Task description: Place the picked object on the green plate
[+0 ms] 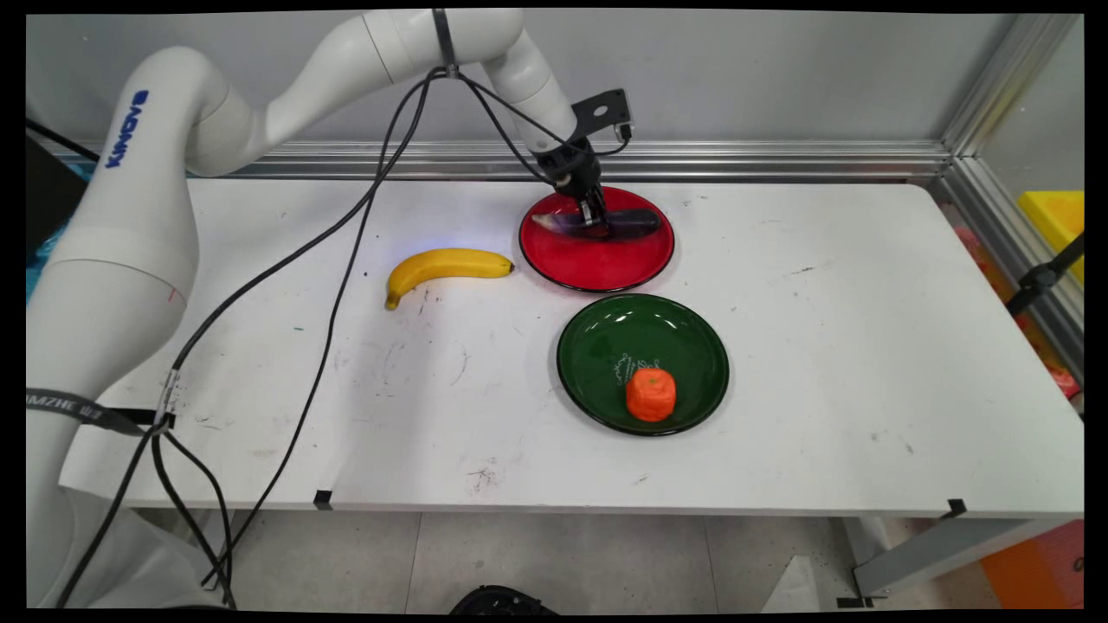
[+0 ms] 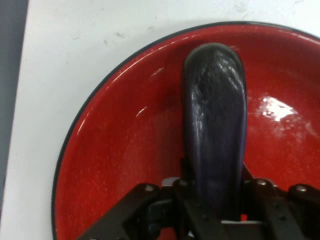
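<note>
**Gripper closed around an eggplant on the red plate**

The black gripper [image 1: 594,218] is down on the red plate [image 1: 597,264] at the far middle of the white table [image 1: 822,346]. Its fingers are closed on either side of a dark purple eggplant [image 1: 636,222] that lies across the plate's far half. In the main view the gripper covers the middle of the eggplant, so only its two ends show: a rounded dark end toward the right and a paler, tapered end toward the left.

In the hand view the eggplant [image 2: 215,125] runs up from between the gripper's [image 2: 216,212] linkage, its rounded tip pointing to the plate's [image 2: 115,165] rim. The fingertips themselves are hidden behind the eggplant and the linkage, and the plate is cut off at the right and bottom edges. Whether the eggplant rests on the plate or is lifted just clear of it cannot be told.

A banana [image 1: 443,267] lies on the table just left of the red plate, apart from it. A green plate [image 1: 606,346] sits just in front of the red one, their rims nearly touching. An orange, lumpy object [image 1: 651,394] sits on its near part; what it is cannot be made out.
</note>
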